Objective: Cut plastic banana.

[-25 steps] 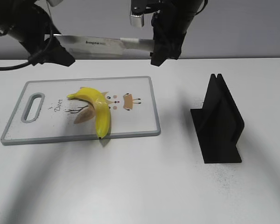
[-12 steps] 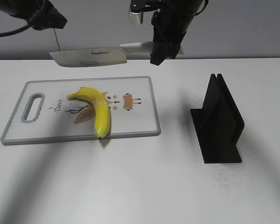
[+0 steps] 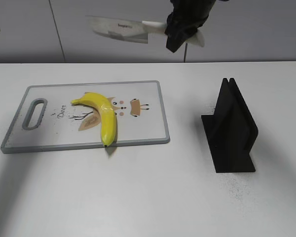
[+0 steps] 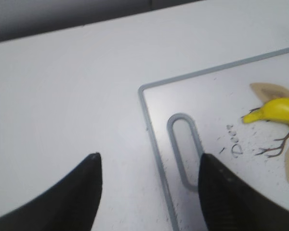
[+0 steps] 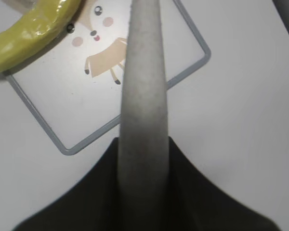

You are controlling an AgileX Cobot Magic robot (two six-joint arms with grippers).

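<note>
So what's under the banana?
The banana lies on a grey-rimmed cutting board printed with a cartoon deer. The fruit covers part of that drawing, so that part of it cannot be seen.

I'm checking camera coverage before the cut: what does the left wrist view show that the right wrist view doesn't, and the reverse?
Only the left wrist view shows the board's handle slot, the banana's narrow tip and the left gripper with its jaws open over the table, holding nothing.

Only the right wrist view shows the knife handle clamped in the right gripper, the deer cartoon and the board's far corner.

Both show the banana lying uncut on the cutting board.
</note>
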